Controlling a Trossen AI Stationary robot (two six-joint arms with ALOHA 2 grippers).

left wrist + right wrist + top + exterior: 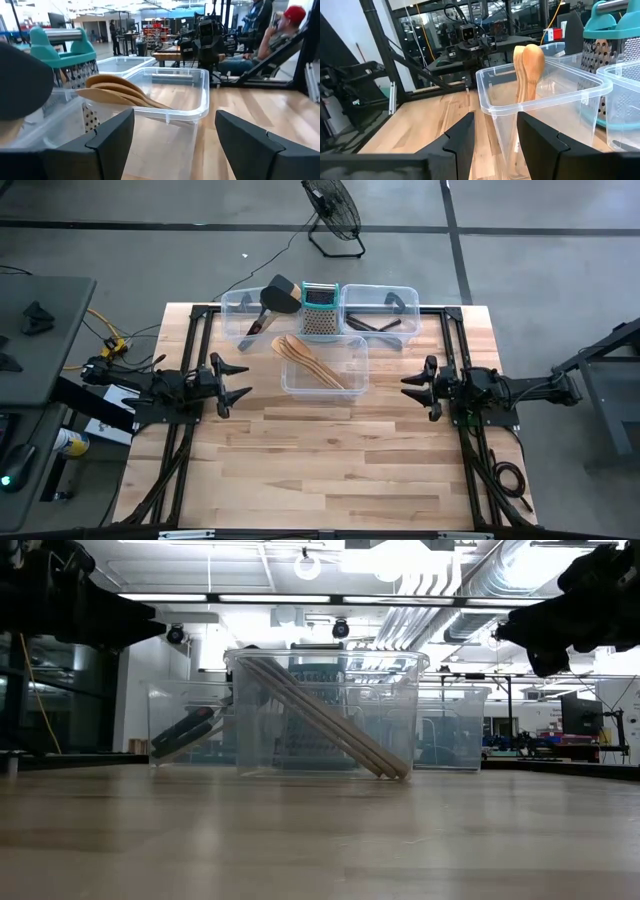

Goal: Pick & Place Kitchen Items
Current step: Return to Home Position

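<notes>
**Inspector:** State of the claws?

**Assistant:** The left gripper [243, 380] hangs over the left side of the table [330, 470]. Its fingers [107, 142] are spread wide with nothing between them. The right gripper [408, 386] hangs over the right side, facing the left one. Its fingers [461, 140] are parted and also hold nothing.

**Inspector:** Location of the utensils?

**Assistant:** The wooden spoons [312, 361] lie in the middle bin [364, 370], which sits between the two grippers. The low view shows them leaning, with their bowls up near one rim and their handle ends down against the opposite wall. The black spatula [279, 293] sits in the left bin [228, 315] with its head above the rim. Black tools [373, 326] lie in the right bin [380, 287].

**Inspector:** Anything else?

**Assistant:** A grater [320, 310] stands upright between the left and right bins, just behind the middle bin.
</notes>
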